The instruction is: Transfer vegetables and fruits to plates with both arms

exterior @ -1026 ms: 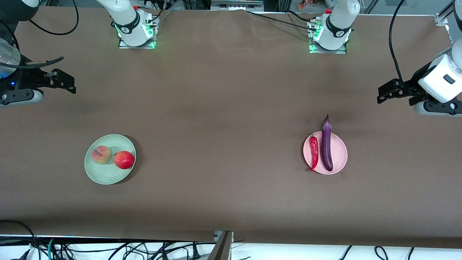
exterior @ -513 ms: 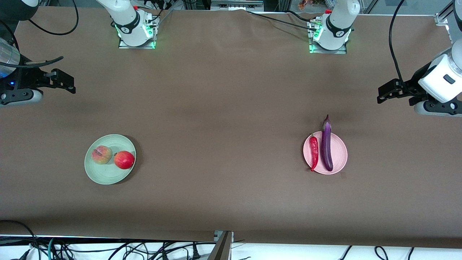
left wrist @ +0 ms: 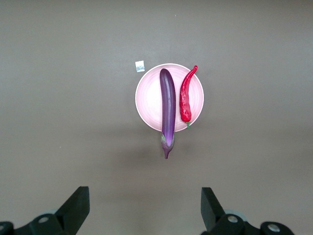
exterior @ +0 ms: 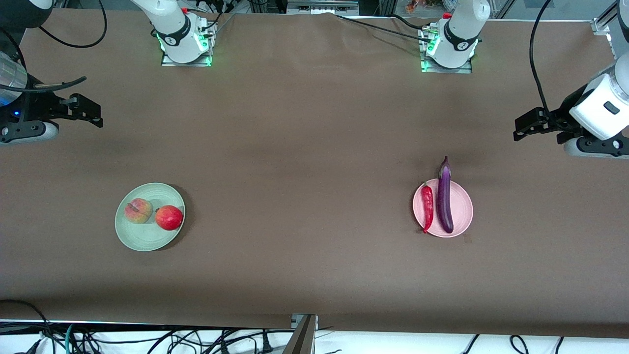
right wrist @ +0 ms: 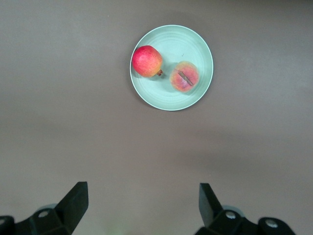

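Toward the right arm's end of the table [exterior: 304, 147], the right gripper [exterior: 91, 114] is hanging in the air with its fingers [right wrist: 73, 198] spread wide and nothing between them, and that arm is waiting. Nearer the front camera, the mint green plate [exterior: 147, 241] is lying flat on the brown cloth, carrying the peach [exterior: 138, 210] and the round red fruit [exterior: 169, 217] side by side, close together; whether they are touching cannot be told. Toward the left arm's end, the pink plate [exterior: 462, 209] is holding the red chili pepper [exterior: 428, 206] and the purple eggplant [exterior: 444, 199], lying lengthwise just beside each other, the eggplant's stem end sticking out past the plate's rim. A small pale scrap [left wrist: 140, 65] is lying on the cloth just beside that plate. Over the table's end, the left gripper [exterior: 525, 127] is hanging with its fingers [left wrist: 209, 198] spread and holding nothing, well apart from the pink plate.
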Robot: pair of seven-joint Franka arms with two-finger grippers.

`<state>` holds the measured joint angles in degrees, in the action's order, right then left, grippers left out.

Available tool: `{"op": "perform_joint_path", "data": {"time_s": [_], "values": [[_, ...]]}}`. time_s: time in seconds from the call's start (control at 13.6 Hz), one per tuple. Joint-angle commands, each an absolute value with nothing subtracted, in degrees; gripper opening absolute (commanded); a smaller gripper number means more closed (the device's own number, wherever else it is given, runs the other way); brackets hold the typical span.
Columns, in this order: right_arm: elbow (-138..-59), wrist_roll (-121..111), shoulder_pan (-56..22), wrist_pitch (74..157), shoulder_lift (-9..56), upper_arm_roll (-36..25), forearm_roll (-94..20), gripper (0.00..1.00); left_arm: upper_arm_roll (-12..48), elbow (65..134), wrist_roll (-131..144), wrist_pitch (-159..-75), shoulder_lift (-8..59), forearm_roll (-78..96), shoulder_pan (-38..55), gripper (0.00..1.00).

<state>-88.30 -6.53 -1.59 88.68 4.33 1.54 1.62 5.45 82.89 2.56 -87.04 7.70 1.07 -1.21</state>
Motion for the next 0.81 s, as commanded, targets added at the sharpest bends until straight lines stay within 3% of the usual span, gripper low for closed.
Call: {"op": "perform_joint_path", "data": {"time_s": [0.0,0.73], "values": [[-87.01,-7.21,-1.05,87.98,4.83,2.02,2.20,1.00,5.63,82.00,2.81,-87.01,7.91,0.35,-1.05,1.00],[-86.92,-6.94,-1.14,88.24,5.27,2.02,2.02,1.00,5.63,82.00,2.81,-87.01,7.91,0.53,-0.97,1.00]]}}
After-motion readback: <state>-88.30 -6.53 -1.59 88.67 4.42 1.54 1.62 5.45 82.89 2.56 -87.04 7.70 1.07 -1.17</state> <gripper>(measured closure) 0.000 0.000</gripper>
